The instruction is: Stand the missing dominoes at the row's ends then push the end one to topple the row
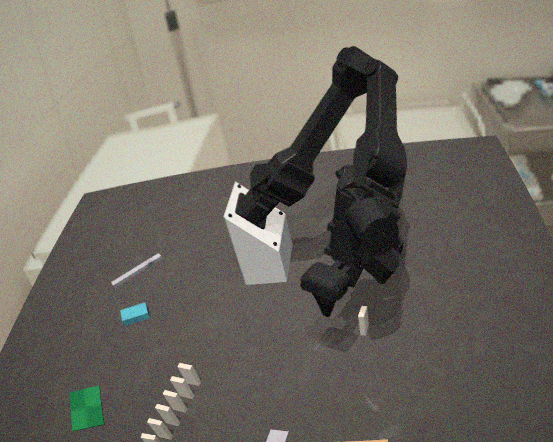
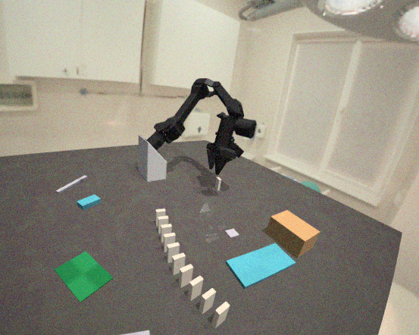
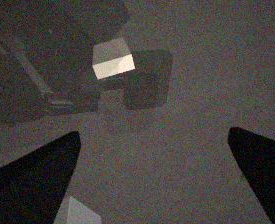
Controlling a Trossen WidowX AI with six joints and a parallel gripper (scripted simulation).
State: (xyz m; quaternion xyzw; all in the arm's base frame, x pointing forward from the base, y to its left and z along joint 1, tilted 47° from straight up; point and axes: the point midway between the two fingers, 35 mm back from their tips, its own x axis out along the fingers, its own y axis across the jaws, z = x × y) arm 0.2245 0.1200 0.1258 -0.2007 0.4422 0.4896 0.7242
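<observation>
A lone cream domino (image 1: pixel 363 321) (image 2: pixel 218 183) (image 3: pixel 114 60) stands upright near the arm, apart from the row. My gripper (image 1: pixel 356 299) (image 2: pixel 214 170) (image 3: pixel 153 136) is wide open and empty, pointing down above and beside this domino. In the wrist view the domino lies outside the space between the fingertips, nearer the left finger. The row of several cream dominoes (image 1: pixel 188 374) (image 2: pixel 169 242) stands upright, evenly spaced, well away from the gripper. Its near end is cut off in the top view but shows in the exterior view.
A grey-white wedge block (image 1: pixel 262 260) (image 2: pixel 154 167) holds the arm's base. A blue block (image 1: pixel 134 313) (image 2: pixel 89 201), a pale strip (image 1: pixel 136 270) (image 2: pixel 72 183) and a green square (image 1: pixel 86 408) (image 2: pixel 83 276) lie left. An orange block (image 2: pixel 293 231) and blue sheet (image 2: pixel 261 264) lie right of the row.
</observation>
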